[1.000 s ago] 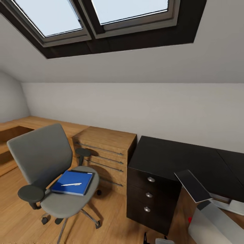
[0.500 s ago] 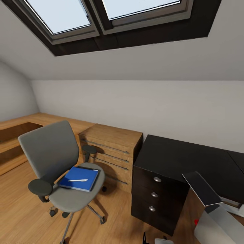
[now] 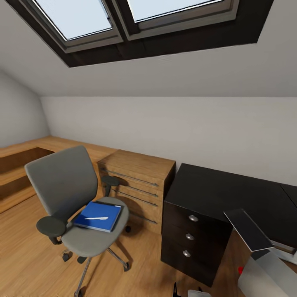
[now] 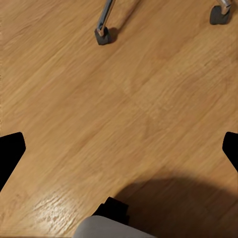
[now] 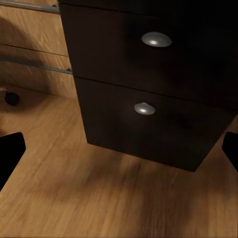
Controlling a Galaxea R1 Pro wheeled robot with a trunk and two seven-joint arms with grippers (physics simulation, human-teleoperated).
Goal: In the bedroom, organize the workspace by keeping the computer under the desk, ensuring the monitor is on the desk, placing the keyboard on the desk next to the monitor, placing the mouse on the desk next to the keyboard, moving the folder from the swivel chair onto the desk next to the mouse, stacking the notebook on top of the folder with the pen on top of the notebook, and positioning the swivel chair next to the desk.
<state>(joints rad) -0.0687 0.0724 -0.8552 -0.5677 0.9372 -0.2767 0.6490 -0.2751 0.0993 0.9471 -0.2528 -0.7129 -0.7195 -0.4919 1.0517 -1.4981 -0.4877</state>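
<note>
The grey swivel chair (image 3: 66, 185) stands on the wood floor at the left of the head view. A blue flat cover (image 3: 98, 216), folder or notebook I cannot tell which, lies on its seat with a white pen (image 3: 96, 218) on top. The black desk (image 3: 231, 194) with three knobbed drawers (image 3: 189, 237) stands to the right. My left gripper (image 4: 119, 153) is open over bare floor near the chair's casters (image 4: 102, 35). Facing the black drawer fronts (image 5: 148, 109), my right gripper (image 5: 119, 153) is open and empty.
A wooden drawer cabinet (image 3: 138, 181) sits between chair and desk, and a low wooden bench (image 3: 24, 156) runs along the left wall. A tilted dark slab (image 3: 247, 229) and a pale grey box (image 3: 264, 276) lie at the lower right. Skylights (image 3: 123, 16) are overhead.
The whole head view has shifted, so chair, cabinet and desk sit further right in the picture. Nothing in the room itself has moved.
</note>
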